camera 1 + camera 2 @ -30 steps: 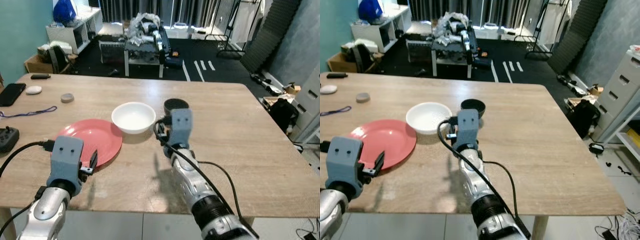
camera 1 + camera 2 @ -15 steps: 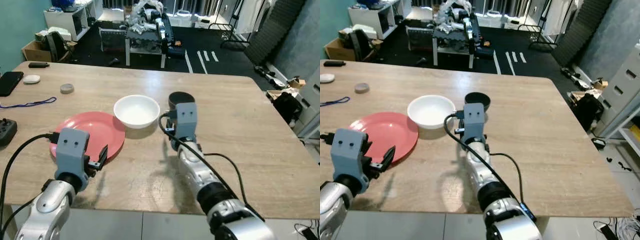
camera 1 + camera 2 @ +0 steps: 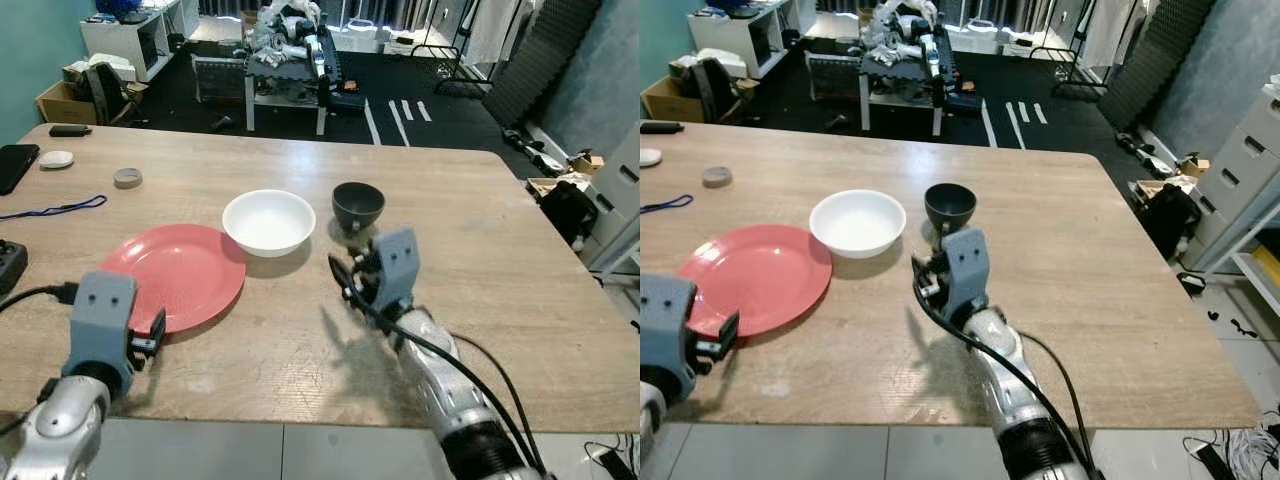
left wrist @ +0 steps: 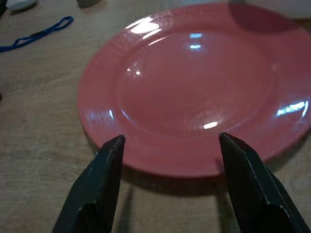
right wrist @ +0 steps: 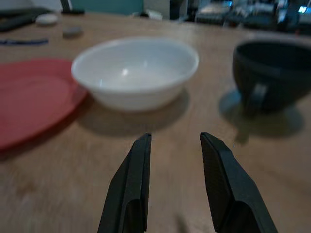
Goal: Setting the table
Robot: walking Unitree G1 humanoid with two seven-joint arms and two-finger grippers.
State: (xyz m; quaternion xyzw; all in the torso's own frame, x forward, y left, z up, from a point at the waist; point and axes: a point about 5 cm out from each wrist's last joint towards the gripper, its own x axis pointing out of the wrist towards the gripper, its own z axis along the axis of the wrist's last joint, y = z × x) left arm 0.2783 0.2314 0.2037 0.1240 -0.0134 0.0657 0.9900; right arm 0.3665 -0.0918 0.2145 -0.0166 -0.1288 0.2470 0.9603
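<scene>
A wooden table (image 3: 480, 230) carries three pieces of tableware in a row across its middle. A red plate (image 3: 180, 270) lies flat toward the table's left edge and closer to the near edge than the others. A white bowl (image 3: 268, 220) stands upright just beside the plate's far right rim; whether the two touch cannot be told. A small black cup (image 3: 358, 205) stands upright to the right of the bowl, apart from it, with bare wood between. The left gripper (image 4: 167, 145) sits low at the near edge of the table, its two black fingers (image 4: 104, 174) spread wide apart and pointed at the near rim of the plate, gripping nothing; both fingertips overlap the plate's rim in the wrist view, contact not confirmed. The right gripper (image 5: 172, 141) is over the middle of the table, short of the bowl and cup on the near side, its fingers (image 5: 133, 184) apart and empty, aimed at the gap between those two items. Along the far left corner lie a black phone (image 3: 14, 165), a small white disc (image 3: 56, 159), a grey round item (image 3: 127, 177) and a blue cord (image 3: 55, 209)
</scene>
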